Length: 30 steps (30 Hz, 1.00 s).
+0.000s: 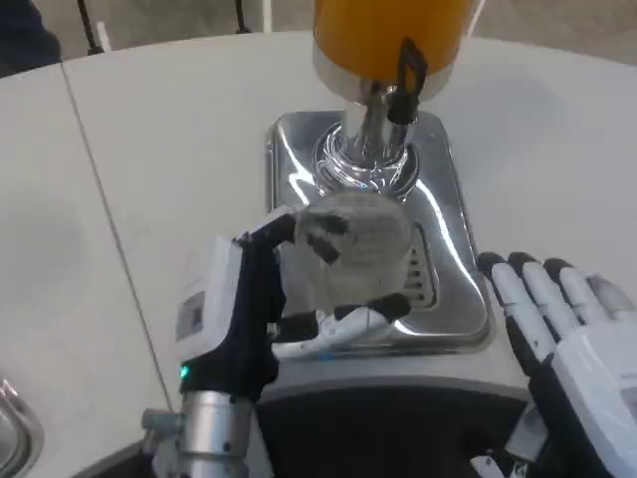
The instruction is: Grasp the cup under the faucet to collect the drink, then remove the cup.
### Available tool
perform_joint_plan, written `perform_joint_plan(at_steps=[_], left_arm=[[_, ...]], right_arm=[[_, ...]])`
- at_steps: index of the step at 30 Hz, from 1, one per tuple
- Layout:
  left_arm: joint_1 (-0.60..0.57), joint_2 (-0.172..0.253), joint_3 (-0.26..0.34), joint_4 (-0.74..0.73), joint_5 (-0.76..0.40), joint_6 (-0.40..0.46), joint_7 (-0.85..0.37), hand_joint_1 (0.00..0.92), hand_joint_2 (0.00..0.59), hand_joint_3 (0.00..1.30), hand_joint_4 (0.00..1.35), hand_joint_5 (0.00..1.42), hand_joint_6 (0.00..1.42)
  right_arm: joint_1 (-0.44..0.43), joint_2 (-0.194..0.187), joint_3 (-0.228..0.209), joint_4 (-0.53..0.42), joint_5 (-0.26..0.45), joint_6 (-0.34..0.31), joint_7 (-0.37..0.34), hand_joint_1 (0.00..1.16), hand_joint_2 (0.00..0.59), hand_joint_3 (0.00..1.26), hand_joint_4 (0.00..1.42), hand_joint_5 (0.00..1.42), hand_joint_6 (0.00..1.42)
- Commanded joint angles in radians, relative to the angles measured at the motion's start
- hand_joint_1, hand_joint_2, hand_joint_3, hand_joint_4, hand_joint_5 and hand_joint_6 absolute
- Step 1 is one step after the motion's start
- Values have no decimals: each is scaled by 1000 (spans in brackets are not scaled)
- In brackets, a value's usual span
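Observation:
A clear plastic cup [356, 239] is held above the shiny metal drip tray [453, 229] of a drink dispenser, just below the black faucet lever [406, 78]. The dispenser's tank [383, 30] is full of orange drink. My left hand [261, 304] wraps around the cup from the left, with fingers above and below its near side, gripping it. Whether there is drink in the cup I cannot tell. My right hand [567, 329] lies to the right of the tray, its fingers stretched out, holding nothing.
The dispenser's chrome base [368, 149] rises at the tray's back. The white round table [159, 149] spreads to the left and right. A metal rim [12, 428] shows at the bottom left corner. A dark edge lies below the tray's front.

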Motion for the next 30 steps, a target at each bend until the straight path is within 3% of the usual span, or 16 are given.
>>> perform_joint_plan(at_steps=[1,12,22,30], left_arm=[[-78,-15,-33,87,-1,-8,53,563,39,1138,1253,1424,1424],[-282,-22,-116,358,0,-14,138,563,39,1138,1253,1424,1424],[-430,-48,-135,563,-35,5,174,563,39,1138,1253,1424,1424],[-518,-34,-160,679,-26,-3,225,571,42,1138,1253,1424,1424]], right_arm=[[-62,-9,-7,28,10,15,38,759,350,0,0,0,37],[-136,-14,-3,67,8,51,65,761,353,0,0,0,46],[-103,-4,22,41,-10,57,64,761,352,0,0,0,46],[-96,1,13,27,-15,63,68,754,349,0,0,0,47]])
